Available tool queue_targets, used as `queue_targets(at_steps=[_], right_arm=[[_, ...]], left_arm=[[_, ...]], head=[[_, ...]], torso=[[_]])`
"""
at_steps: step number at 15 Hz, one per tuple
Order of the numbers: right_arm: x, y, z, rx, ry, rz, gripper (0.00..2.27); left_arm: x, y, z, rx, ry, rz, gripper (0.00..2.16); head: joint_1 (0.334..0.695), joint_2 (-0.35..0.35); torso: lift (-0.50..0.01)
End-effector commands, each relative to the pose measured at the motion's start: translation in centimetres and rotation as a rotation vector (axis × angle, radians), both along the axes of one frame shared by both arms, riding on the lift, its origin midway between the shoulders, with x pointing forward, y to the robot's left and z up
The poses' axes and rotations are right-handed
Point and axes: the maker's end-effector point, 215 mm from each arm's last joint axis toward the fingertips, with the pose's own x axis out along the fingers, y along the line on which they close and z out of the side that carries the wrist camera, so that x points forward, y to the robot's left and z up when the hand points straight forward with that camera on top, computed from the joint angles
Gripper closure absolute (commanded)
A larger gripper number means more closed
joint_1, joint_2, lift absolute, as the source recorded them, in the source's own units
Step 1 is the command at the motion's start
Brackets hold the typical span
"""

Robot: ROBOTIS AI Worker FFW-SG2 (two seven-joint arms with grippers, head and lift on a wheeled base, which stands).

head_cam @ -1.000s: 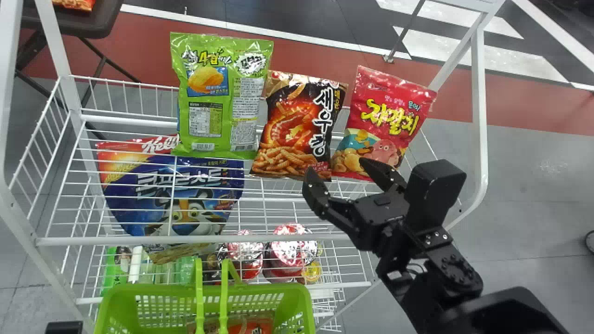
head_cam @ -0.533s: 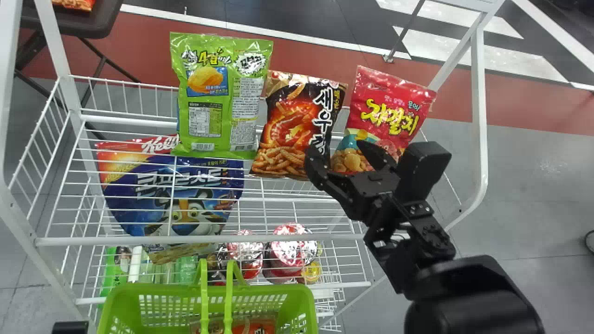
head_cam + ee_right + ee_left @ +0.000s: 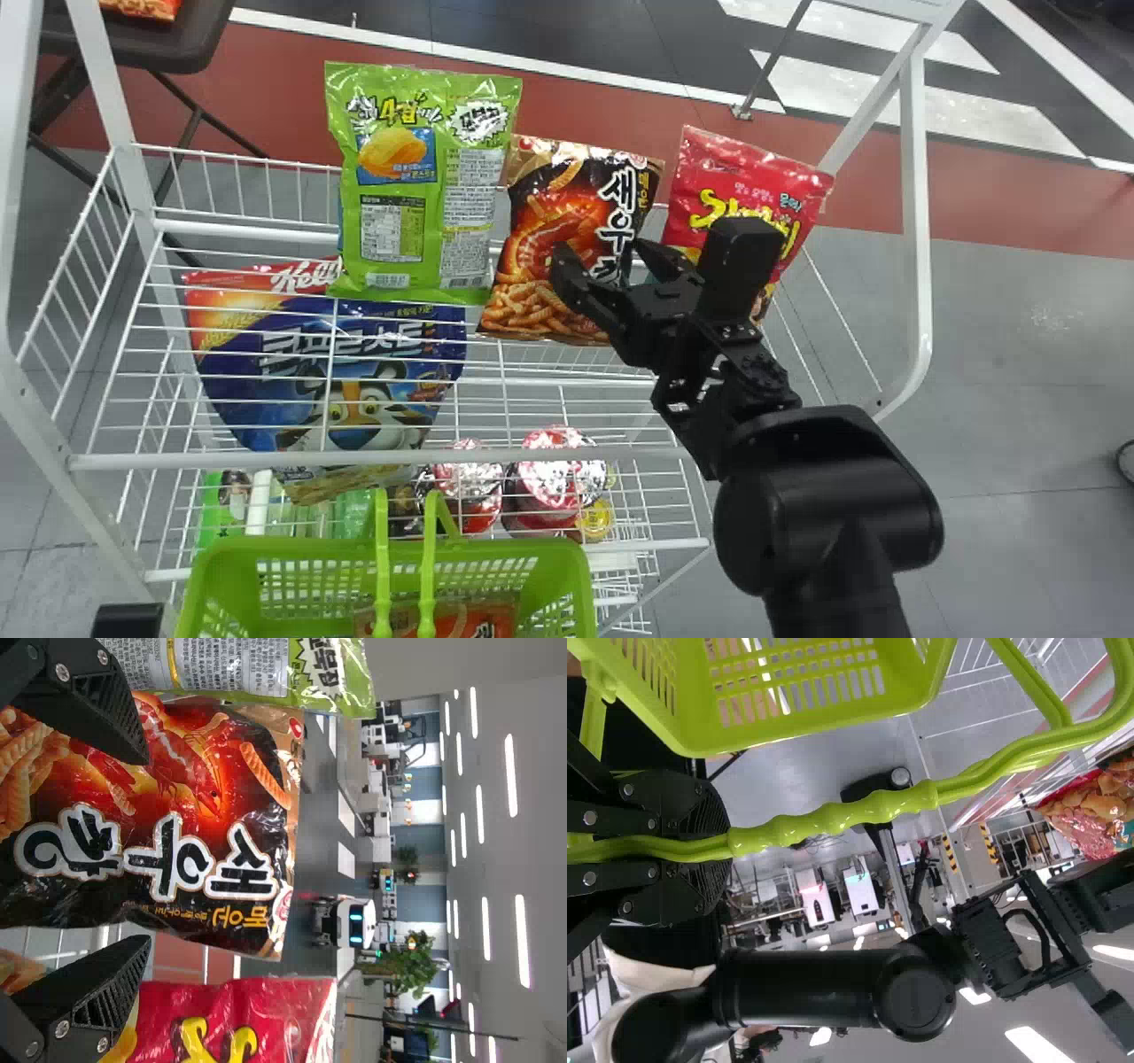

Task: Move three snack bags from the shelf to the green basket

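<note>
Spread open, the right claw (image 3: 603,252) has swung toward eleven o'clock in the head view, up to the dark snack bag (image 3: 549,217) at twelve on the shelf (image 3: 514,383), apparently the next pick, while the left claw (image 3: 725,847) pinches the handle (image 3: 833,819) of the green basket (image 3: 215,589) at seven, with one orange bag (image 3: 478,623) inside.

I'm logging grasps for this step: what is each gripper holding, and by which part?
The left gripper holds the green basket by its handle; the right gripper holds nothing.
</note>
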Motion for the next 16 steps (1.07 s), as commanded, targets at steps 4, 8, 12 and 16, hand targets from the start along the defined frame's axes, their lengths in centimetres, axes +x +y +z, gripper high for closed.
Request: queue_targets(at_steps=[4,8,12,16], right_arm=[[-1.0,0.8,-0.8,-0.006,0.029,0.020,2.16],[-2.6,-0.4,1.8,-0.038,-0.022,-0.015,2.17],[-5.6,-1.4,4.5,-0.036,-0.056,-0.031,2.17],[-10.4,-2.1,8.4,-0.001,-0.089,-0.024,2.17]], left_arm=[[0.5,0.1,-0.1,0.003,-0.003,0.002,2.11],[0.6,0.0,0.0,0.003,-0.006,0.000,2.11],[0.6,-0.1,-0.1,0.008,-0.010,0.001,2.11],[0.7,-0.1,-0.1,0.010,-0.012,0.000,2.11]], head=[[0.695,-0.350],[0.695,-0.350],[0.695,-0.350],[0.695,-0.350]], torso=[[-0.049],[-0.049],[-0.049],[-0.049]])
